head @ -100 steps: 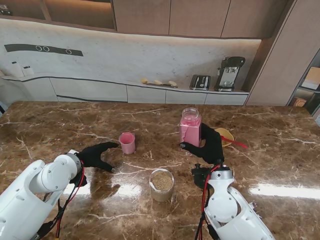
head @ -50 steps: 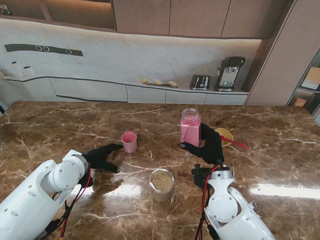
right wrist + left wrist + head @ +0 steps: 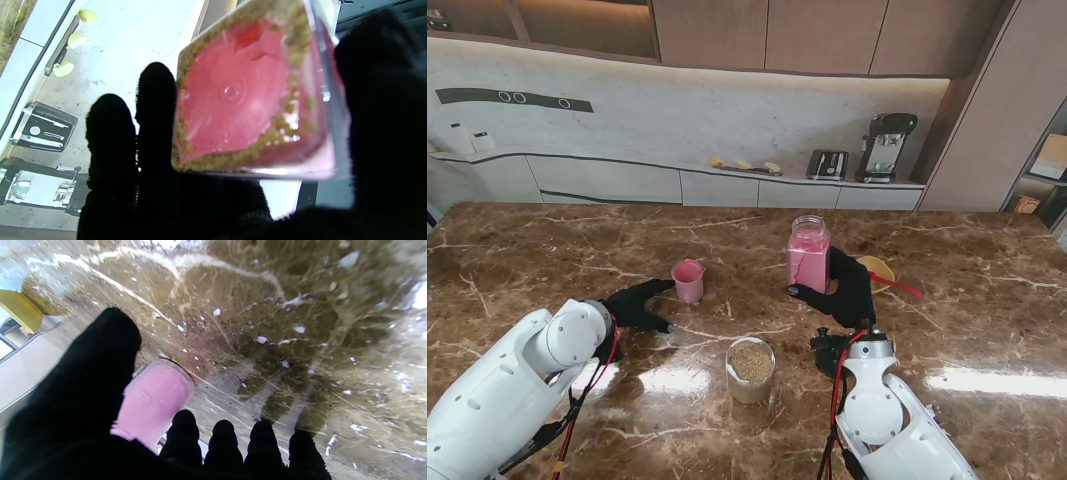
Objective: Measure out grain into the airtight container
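Since a second ago my left hand (image 3: 634,306) has crept forward — fingers spread, holding nothing, thumb just beside the pink measuring cup (image 3: 688,281). It looks light, rigid, tippy; I'd pinch its wall. My right hand (image 3: 847,291) grips the pink container (image 3: 808,254) — smooth plastic, possibly slippery.

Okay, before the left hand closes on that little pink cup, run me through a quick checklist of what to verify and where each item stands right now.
1. Left hand open around the pink cup: not yet, the cup is still just beyond the thumb tip, hand not closed.
2. Pink cup upright: ok.
3. Right hand holding the pink container: ok.
4. Container lid off: ok, mouth looks open.
5. Grain jar clear of both arms: ok.
6. Cup contents: cannot tell.
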You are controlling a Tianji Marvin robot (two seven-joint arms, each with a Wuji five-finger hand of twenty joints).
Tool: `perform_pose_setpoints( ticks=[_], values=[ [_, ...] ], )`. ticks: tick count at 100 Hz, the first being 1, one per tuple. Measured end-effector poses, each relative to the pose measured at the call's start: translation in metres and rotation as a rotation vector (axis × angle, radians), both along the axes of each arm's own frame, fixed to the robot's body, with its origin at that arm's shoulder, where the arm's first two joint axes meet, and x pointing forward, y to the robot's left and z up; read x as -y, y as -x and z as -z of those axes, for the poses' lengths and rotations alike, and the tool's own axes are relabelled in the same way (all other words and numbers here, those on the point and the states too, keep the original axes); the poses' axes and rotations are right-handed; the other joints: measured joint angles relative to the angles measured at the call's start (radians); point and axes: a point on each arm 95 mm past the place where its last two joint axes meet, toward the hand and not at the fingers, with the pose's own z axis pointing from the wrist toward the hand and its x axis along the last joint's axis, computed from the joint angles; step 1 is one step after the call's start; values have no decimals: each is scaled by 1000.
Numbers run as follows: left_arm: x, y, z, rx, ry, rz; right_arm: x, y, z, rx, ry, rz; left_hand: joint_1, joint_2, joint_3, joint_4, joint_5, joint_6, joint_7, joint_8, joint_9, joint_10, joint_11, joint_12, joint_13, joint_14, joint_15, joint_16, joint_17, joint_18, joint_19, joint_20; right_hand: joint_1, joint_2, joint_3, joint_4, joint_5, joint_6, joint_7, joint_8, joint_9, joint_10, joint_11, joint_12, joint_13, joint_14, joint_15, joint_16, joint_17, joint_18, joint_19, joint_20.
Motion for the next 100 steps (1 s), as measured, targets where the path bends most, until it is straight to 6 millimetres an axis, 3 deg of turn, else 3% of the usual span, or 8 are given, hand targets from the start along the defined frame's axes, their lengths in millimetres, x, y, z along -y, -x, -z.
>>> perform_pose_setpoints(
  ticks=[15, 23, 44, 54, 63, 70, 74, 100],
  values=[
    [0, -6, 2, 23, 4, -22, 0, 0, 0, -1, -1, 1, 0, 0, 1, 0, 0, -13, -13, -72, 0, 1, 0, -2, 0, 0, 0, 0, 9, -6, 10, 1, 0, 0, 0, 0, 0, 0, 0, 0, 0, 0, 0, 0, 0, 0, 0, 0, 0, 0, 0, 0],
    [-2, -8, 5, 49, 10, -34, 1, 0, 0, -2, -2, 2, 0, -41, 50, 0, 0, -22, -13, -113, 0, 1, 0, 0, 0, 0, 0, 0, 16, -7, 22, 1, 0, 0, 0, 0, 0, 0, 0, 0, 0, 0, 0, 0, 0, 0, 0, 0, 0, 0, 0, 0],
    [-7, -16, 8, 40, 91, -9, 2, -1, 1, -4, -1, 5, 0, -116, 87, -11, 0, -51, -13, -138, 0, 2, 0, 6, 0, 0, -1, -23, 0, 3, -49, -97, 0, 0, 0, 0, 0, 0, 0, -1, 0, 0, 0, 0, 0, 0, 0, 0, 0, 0, 0, 2],
    [-8, -22, 6, 27, 91, -6, 2, -1, 2, -8, 2, 8, -16, -129, 102, -18, 0, -57, -13, -138, 0, 11, 0, 6, 0, 2, -2, -35, 2, -4, -55, -90, 0, 0, 0, 0, 0, 0, 0, -2, 0, 0, 0, 0, 0, 0, 0, 0, 0, 0, 0, 10],
    [-9, -28, 8, 35, 94, -13, 3, -2, 3, -13, 6, 12, -23, -148, 140, -22, 0, -68, -13, -115, 0, 12, 0, 6, 0, 9, -2, -35, 2, -17, -55, -90, 0, 0, 0, 0, 0, 0, 0, -2, 0, 0, 0, 0, 0, 0, 0, 0, 0, 0, 0, 10],
    [-9, -32, 10, 42, 109, -23, 3, -2, 3, -17, 9, 13, -41, -154, 147, -22, 0, -80, -12, -98, 0, 12, 0, 6, 0, 9, -2, -35, 1, -32, -58, -125, 0, 0, 0, 0, 0, 0, 0, -2, 0, 0, 0, 0, 0, 0, 0, 0, 0, 0, 0, 10],
    [-9, -34, 11, 43, 113, -20, 3, -2, 3, -19, 10, 14, -52, -161, 163, -33, 0, -92, -12, -67, 0, 12, 0, 11, -4, 9, -6, -36, -6, -36, -64, -138, 0, 0, 0, 0, 0, 0, 0, -2, 0, 0, 0, 0, 0, 0, 0, 0, 0, 0, 0, 10],
    [-6, -47, 15, 45, 130, 3, 3, -4, 5, -32, 20, 19, -52, -191, 193, -33, 0, -139, 66, 125, 0, 12, 0, 33, -25, 9, -31, -47, -27, -36, -98, -177, 0, 0, 0, 0, 0, 0, 0, -2, 0, 0, 0, 0, 0, 0, 0, 0, 0, 0, 0, 10]
  ],
)
